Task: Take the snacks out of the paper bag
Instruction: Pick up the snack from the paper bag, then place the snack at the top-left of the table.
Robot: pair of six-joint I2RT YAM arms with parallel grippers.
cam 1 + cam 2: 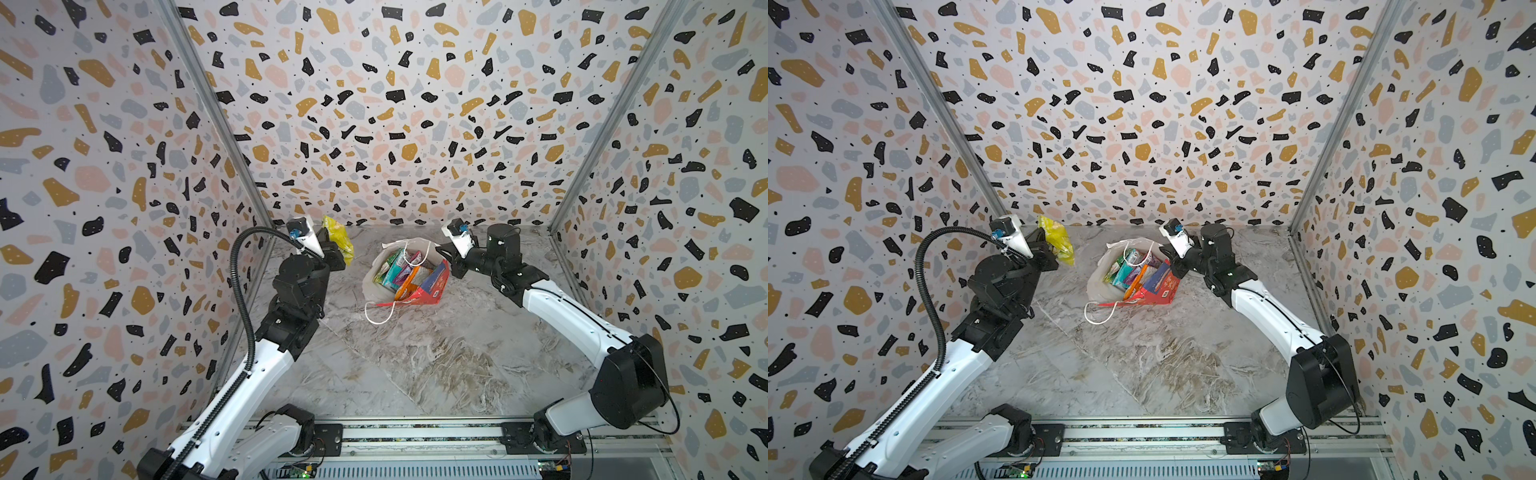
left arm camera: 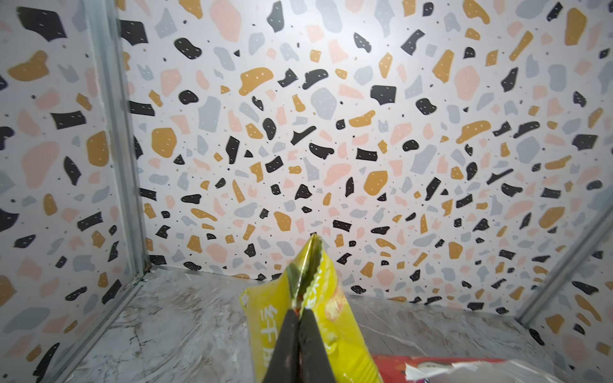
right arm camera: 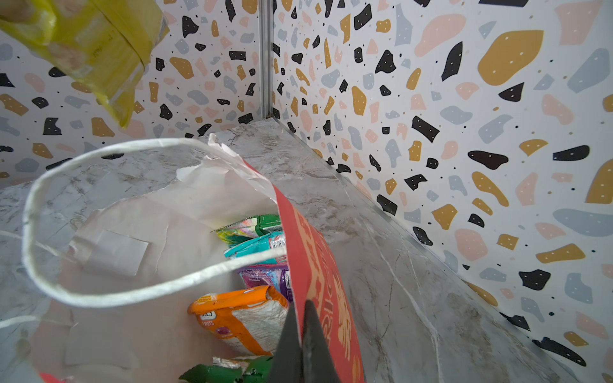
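I get bright, even light in all views, only soft shadows on the surface (image 1: 415, 353); edges bow outward, and the near yellow packet (image 3: 93, 49) looks blurred.

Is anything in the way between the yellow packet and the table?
Nothing visible. The left end effector holds the yellow packet above the marble table; the paper bag stands off to one side.

Cannot see the lower parts of the snacks (image 1: 401, 272), sunk in the paper bag (image 1: 436, 286); cannot read their print in both top views. Cut short by the frame edge in the right wrist view: yellow packet (image 3: 99, 49), blurred, and dark green packet (image 3: 225, 371).
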